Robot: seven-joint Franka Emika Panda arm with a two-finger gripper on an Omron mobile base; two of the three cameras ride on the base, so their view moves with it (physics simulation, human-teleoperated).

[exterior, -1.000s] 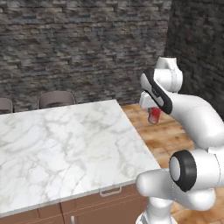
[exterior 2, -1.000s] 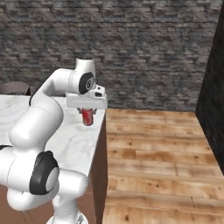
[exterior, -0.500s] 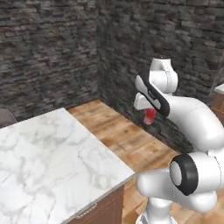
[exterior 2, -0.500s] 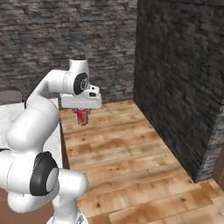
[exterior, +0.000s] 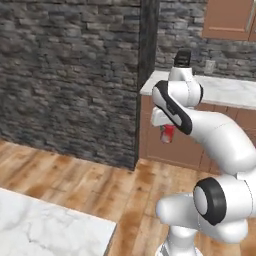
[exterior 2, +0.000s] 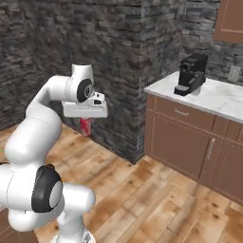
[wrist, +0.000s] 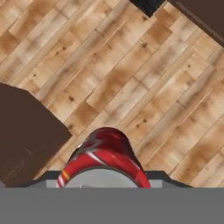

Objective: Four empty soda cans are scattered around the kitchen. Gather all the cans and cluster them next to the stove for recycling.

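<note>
Pincer (exterior 2: pixel 86 124) pinching red soda can (exterior 2: pixel 86 126), can hanging upright below hand. Arm arched high, elbow bent, hand pointing down over wood floor (exterior 2: pixel 156 190), left of tabletop (exterior 2: pixel 209 97) w/ coffee machine (exterior 2: pixel 191 74).

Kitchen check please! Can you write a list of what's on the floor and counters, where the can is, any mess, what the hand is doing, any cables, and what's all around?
Surface: wooden plank floor; white marble counter on brown cabinets.
Job's things: one red soda can held upright above the floor; stove nothing seen.
Clutter: black coffee machine on the counter.
Grippers: hand shut on the can, carried in the air.
Cables: nothing seen.
Surroundings: dark stone wall, wall outlet, corner of a marble island.
</note>
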